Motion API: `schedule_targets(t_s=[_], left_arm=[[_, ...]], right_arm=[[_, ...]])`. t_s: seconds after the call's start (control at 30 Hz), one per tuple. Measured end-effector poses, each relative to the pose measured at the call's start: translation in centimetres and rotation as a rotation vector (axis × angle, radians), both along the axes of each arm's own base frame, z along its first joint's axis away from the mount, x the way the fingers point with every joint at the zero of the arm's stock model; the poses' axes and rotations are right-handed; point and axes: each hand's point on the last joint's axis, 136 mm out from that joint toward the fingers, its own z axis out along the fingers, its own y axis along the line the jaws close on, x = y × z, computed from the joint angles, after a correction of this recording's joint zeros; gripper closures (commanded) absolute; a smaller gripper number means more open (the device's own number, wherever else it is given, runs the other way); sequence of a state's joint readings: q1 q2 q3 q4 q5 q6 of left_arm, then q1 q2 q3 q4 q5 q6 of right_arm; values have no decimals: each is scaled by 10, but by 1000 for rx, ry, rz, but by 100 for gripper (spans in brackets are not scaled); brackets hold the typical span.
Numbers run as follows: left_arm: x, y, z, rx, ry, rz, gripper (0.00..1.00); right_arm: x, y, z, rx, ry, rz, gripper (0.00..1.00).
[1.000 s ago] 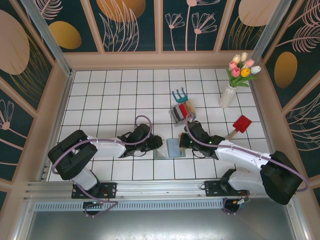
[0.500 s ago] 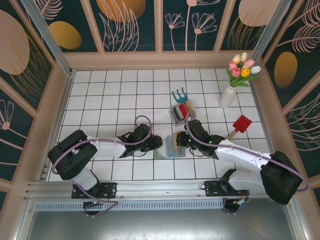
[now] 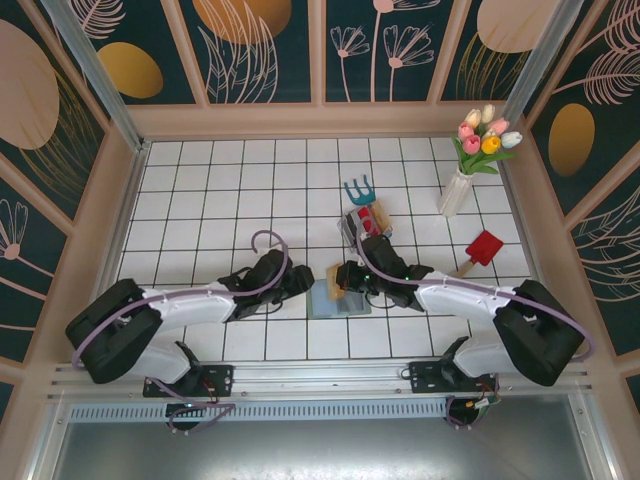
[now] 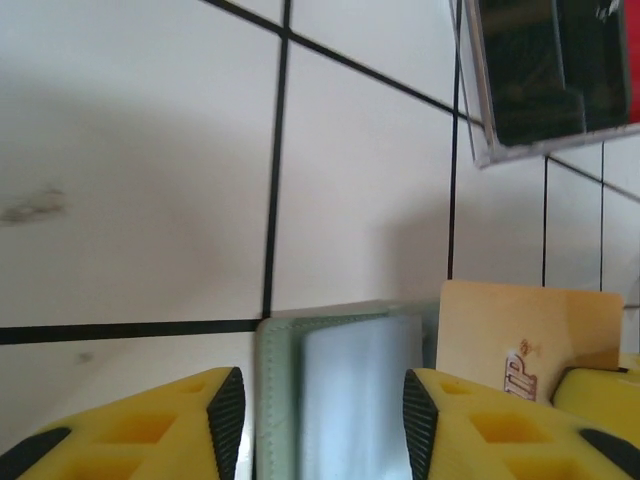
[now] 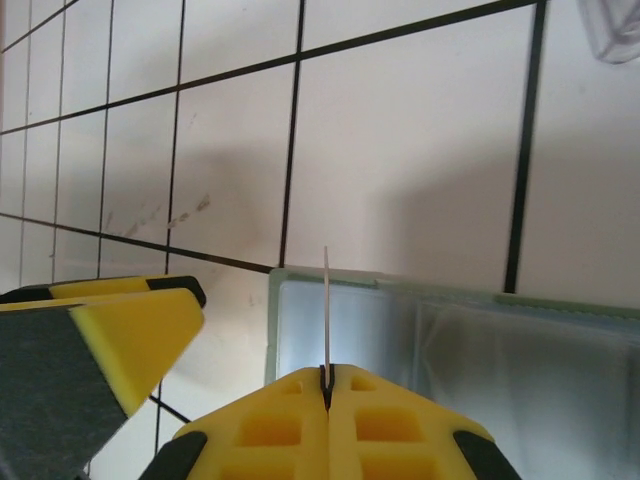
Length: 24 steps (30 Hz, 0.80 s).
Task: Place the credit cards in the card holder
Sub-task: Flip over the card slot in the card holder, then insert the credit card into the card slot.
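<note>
White tiled table [image 3: 220,190], dark grout. On it: open green wallet [image 3: 328,302] front centre, clear card rack [image 3: 362,222] behind it, teal rake [image 3: 358,188] further back, red trowel [image 3: 481,249] and tulip vase [image 3: 456,193] right.

The worktop [image 3: 220,200] is a white tiled surface with dark grout lines, enclosed by tan-framed panels printed with flowers. A white vase [image 3: 455,193] holding tulips [image 3: 485,135] stands upright at the far right corner. A red trowel [image 3: 481,250] with a tan handle lies near the right edge. A teal hand rake [image 3: 359,189] lies near the centre, just beyond a clear grey-edged rack [image 3: 362,222].
</note>
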<state>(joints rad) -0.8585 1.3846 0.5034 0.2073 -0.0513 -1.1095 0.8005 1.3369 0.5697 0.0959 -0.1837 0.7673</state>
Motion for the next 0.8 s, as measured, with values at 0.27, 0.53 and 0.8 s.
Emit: schedule_targets(t_s=[0.27,0.53,0.8], left_arm=[[-3,1,2,-11,-16,-18,51],[-12,-11,-23,1,61,-91,54],[-15,-21,-30,-21,89,-127,61]], right_arm=[[3,-14,2,16,-14,-34,99],[-11,-30,-17,12,23,-35,98],[-15,-28,-26,34,31,-13,98]])
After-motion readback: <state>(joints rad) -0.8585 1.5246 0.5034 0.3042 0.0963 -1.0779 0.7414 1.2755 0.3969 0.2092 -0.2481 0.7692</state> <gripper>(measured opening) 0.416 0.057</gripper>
